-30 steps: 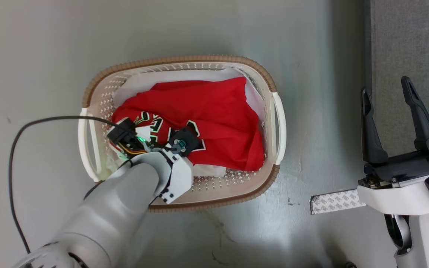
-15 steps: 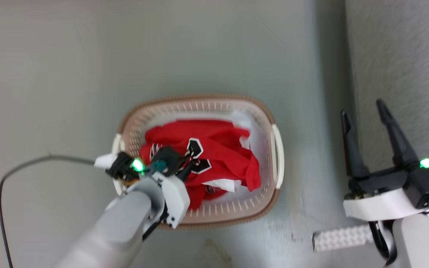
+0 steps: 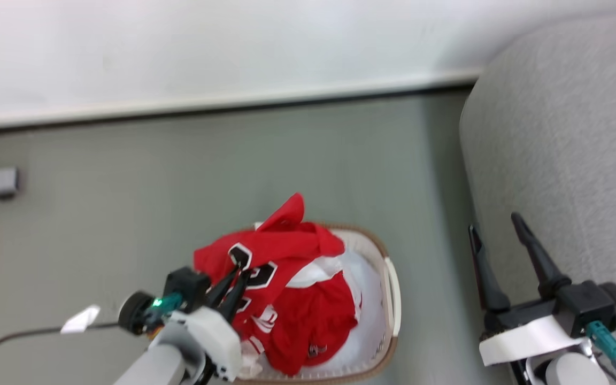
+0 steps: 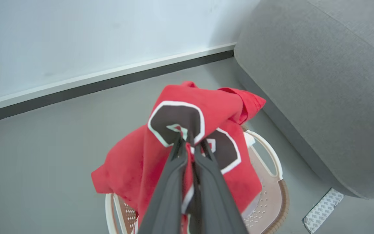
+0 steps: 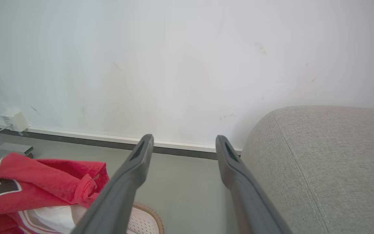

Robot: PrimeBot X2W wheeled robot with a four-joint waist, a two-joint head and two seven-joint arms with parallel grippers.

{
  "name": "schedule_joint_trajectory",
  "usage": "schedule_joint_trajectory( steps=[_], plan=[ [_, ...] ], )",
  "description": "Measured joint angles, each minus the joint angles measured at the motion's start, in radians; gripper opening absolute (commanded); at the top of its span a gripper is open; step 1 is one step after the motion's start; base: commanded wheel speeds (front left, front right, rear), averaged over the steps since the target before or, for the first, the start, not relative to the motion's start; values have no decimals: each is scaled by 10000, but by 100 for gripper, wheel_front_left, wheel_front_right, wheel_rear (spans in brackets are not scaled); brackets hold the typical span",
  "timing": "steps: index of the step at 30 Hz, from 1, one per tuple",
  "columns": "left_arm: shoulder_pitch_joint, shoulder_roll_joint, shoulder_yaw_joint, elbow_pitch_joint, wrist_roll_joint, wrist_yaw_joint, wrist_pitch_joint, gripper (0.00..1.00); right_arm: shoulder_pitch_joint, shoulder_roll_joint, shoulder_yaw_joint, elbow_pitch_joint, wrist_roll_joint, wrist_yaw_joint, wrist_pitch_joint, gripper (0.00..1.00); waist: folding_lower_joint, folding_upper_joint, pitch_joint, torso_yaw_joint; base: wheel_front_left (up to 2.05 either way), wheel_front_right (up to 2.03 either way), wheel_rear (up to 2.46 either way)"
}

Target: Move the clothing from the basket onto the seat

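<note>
My left end effector (image 4: pixel 189 143) is clamped on the clothing (image 4: pixel 174 97). I should lift it well up, so that it clears the basket (image 4: pixel 283 198) before I swing to the seat (image 4: pixel 320 81).

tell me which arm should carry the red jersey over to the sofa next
Left. The left gripper is shut on the red jersey, held up over the basket. The right gripper is open and empty, though nearer the sofa.

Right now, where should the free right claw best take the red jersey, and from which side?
Probably the rolled hem of the jersey jutting toward the sofa: it hangs free above the basket and faces the open right claw, so approach from the sofa side. The left claw pinches the numeral.
</note>
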Motion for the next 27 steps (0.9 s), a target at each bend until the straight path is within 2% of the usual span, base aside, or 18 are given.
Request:
schedule_joint_trajectory(
  steps=[15,27],
  plan=[
    [2731,-125,2587,-2510,144,535,0,0,965,2,357,736,405,0,0,100,0,0,-2515,13,0,0,0],
    [3706,-36,3030,-3120,516,445,0,0,1318,0,865,1030,543,0,-2,100,1,0,-3485,146,0,0,0]
  ],
)
